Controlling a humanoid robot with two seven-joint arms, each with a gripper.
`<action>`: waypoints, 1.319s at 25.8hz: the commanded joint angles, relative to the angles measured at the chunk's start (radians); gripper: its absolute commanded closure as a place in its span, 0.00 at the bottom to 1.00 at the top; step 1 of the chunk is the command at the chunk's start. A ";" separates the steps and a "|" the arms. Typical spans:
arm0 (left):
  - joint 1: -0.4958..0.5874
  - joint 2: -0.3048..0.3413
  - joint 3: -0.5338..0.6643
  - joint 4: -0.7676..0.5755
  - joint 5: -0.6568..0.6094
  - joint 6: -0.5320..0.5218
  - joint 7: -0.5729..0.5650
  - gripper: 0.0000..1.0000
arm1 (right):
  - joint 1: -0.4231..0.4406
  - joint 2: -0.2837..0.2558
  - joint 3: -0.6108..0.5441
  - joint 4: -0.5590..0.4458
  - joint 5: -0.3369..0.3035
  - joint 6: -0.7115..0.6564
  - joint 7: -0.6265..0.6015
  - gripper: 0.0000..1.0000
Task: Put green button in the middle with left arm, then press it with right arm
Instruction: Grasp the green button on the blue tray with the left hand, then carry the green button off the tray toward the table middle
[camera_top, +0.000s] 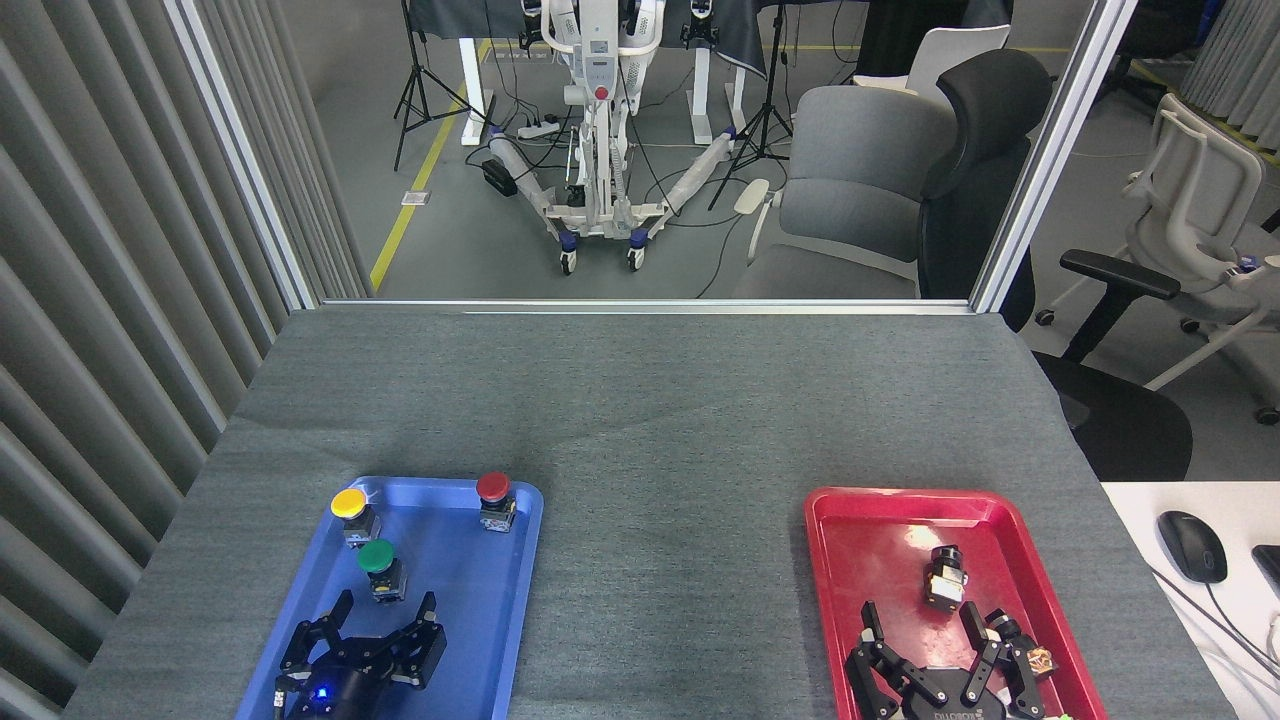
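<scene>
Left gripper (385, 603): jaws spread wide, holding nothing, low over near end of blue tray (500, 620). Green button (380, 568) stands upright in the tray at 12 o'clock from the jaws, just beyond the fingertips, w/ a narrow gap between. Yellow button (351, 512) at 11 o'clock from the green one, near tray's far-left corner; red button (494, 499) at 2 o'clock, by far-right corner. Right gripper (920, 615): jaws also wide, empty, over near end of red tray (860, 540). Small black-and-metal block (945, 578) lies in that tray at 1 o'clock from the jaws, just beside the right finger; contact cannot be told. The middle (670, 520), dark grey cloth on counter betw. the two trays, lies at 3 o'clock from the green button, well apart
</scene>
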 joint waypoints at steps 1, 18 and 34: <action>-0.058 -0.004 0.000 0.082 0.007 0.007 0.009 0.00 | -0.013 -0.005 -0.001 0.003 -0.004 -0.001 0.001 0.02; -0.078 0.013 -0.009 0.158 0.000 -0.043 0.096 1.00 | -0.025 0.021 -0.003 0.000 0.021 -0.021 0.012 0.01; -0.167 -0.249 -0.373 0.073 -0.168 -0.255 0.122 1.00 | -0.033 0.049 -0.001 0.000 0.024 -0.030 0.012 0.01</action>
